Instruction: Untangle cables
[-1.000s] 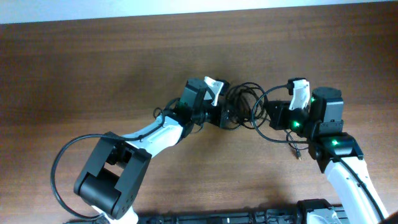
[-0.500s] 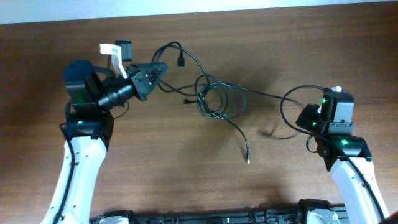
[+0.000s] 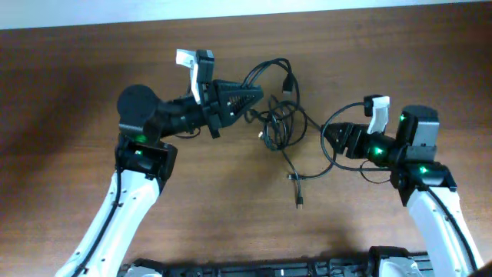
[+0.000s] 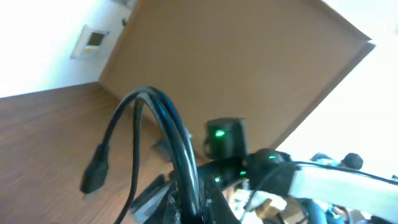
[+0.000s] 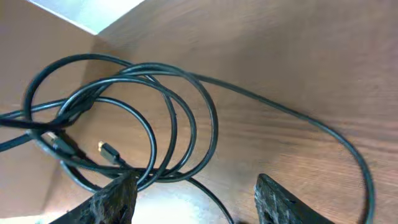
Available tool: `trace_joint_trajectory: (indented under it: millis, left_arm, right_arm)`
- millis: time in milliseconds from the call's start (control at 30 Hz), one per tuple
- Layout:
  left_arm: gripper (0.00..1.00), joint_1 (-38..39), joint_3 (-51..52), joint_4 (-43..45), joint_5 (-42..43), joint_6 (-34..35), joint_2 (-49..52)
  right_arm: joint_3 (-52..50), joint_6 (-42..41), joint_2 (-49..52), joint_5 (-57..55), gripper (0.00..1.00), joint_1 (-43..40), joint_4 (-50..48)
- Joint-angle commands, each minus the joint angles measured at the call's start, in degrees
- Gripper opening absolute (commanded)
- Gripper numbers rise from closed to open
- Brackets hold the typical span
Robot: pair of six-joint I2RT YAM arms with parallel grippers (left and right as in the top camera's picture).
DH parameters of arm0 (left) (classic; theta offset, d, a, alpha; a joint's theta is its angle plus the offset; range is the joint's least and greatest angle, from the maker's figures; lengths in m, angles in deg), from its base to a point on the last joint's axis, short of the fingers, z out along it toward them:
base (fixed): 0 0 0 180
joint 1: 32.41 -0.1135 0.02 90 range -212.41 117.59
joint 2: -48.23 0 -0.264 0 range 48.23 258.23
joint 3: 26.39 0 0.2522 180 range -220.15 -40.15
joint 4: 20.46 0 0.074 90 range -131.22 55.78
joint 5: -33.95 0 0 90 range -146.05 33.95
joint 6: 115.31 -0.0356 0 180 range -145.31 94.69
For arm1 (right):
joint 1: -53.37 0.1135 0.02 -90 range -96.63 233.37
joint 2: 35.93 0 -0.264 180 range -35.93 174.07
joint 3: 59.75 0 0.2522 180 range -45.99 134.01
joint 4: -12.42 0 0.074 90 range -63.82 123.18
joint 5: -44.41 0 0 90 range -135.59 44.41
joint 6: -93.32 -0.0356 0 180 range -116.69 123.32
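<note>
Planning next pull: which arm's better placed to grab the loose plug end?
Right, probably: right fingers stand open, empty, nearer that plug; left fingers look clamped on the cables.

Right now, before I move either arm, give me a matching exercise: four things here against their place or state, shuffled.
1 left end effector
2 right end effector
3 cable tangle
4 loose plug

a open
b lowest in the overhead view
c shut on the cable tangle
d between both arms

Pairs: 1-c, 2-a, 3-d, 4-b
</note>
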Motion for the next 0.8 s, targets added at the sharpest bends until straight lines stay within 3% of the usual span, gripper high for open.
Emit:
trace_joint_trajectory:
  millis: [0, 167, 367, 500, 567, 733, 767]
  left_arm:
    - [0.00, 1.3, -0.7, 2.0, -1.1, 4.8, -0.2]
    - [0.00, 1.3, -0.7, 2.0, -3.5, 5.7, -0.2]
    - [0.00, 1.3, -0.7, 1.6, -3.4, 5.7, -0.2]
    - [0.00, 1.3, -0.7, 0.7, -3.4, 5.7, -0.2]
    - [0.00, 1.3, -0.7, -2.0, -3.5, 5.6, -0.2]
    - [0.00, 1.3, -0.7, -2.8, -3.5, 5.6, -0.2]
    - [0.00, 1.3, -0.7, -2.7, -3.5, 5.6, -0.2]
  right_arm:
    - [0.4, 1.0, 2.6, 5.8, 0.60, -0.3, -0.3]
    - [0.4, 1.0, 5.8, 6.8, 0.59, 2.8, -1.7]
    - [0.4, 0.3, 12.6, -4.0, 0.59, 13.2, -5.7]
    - [0.5, 0.3, 17.9, -4.1, 0.53, 18.3, -12.4]
    - [0.5, -0.5, 21.0, -5.8, 0.45, 20.9, -18.4]
    - [0.4, -4.7, 22.7, -16.7, 0.38, 21.9, -18.7]
    - [0.4, -4.7, 23.1, -17.6, 0.30, 21.9, -18.3]
